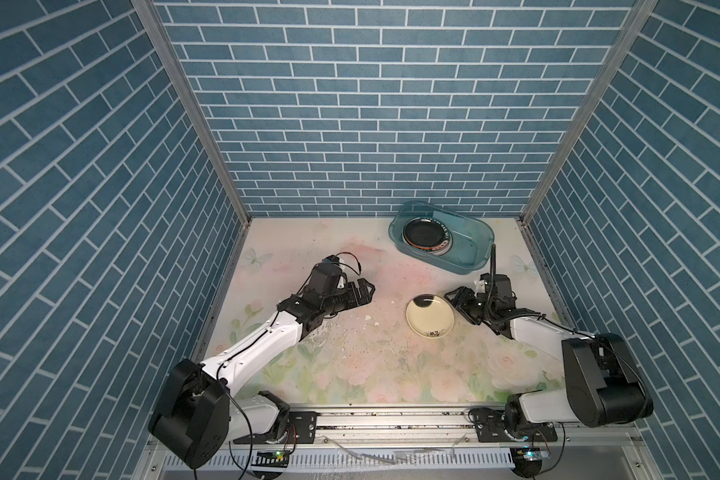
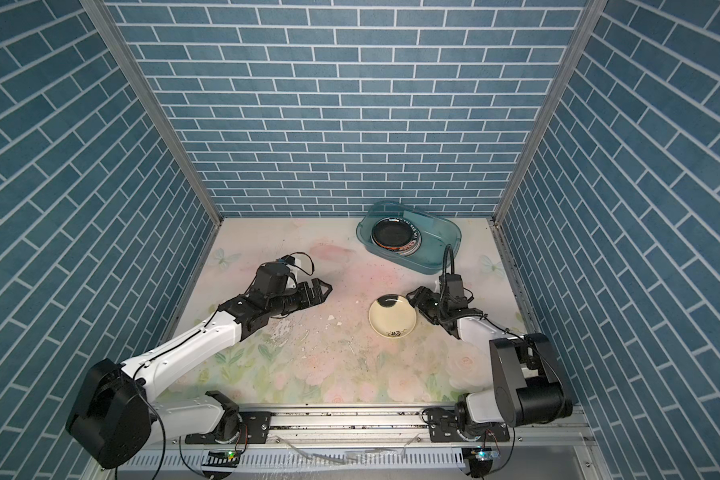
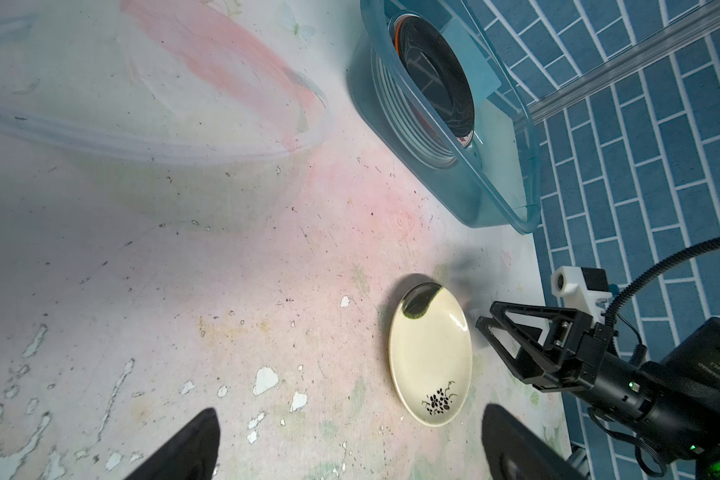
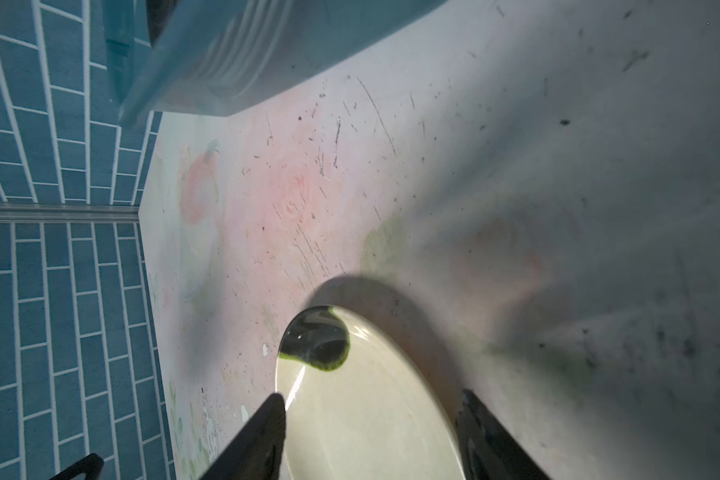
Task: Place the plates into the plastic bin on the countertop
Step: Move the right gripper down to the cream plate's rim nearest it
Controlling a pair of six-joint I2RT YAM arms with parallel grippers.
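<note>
Here right gripper [image 1: 453, 300] parted; tips at cream plate [image 1: 430, 319] rim, perhaps touching.

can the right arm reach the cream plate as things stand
Likely yes: the right tool is open at the edge of the cream plate, which lies flat on the countertop, nothing between them.

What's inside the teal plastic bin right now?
A stack of plates sits at one end of the plastic bin, with a black plate on top. Only rim edges show beneath it; those plates' faces are covered.
</note>
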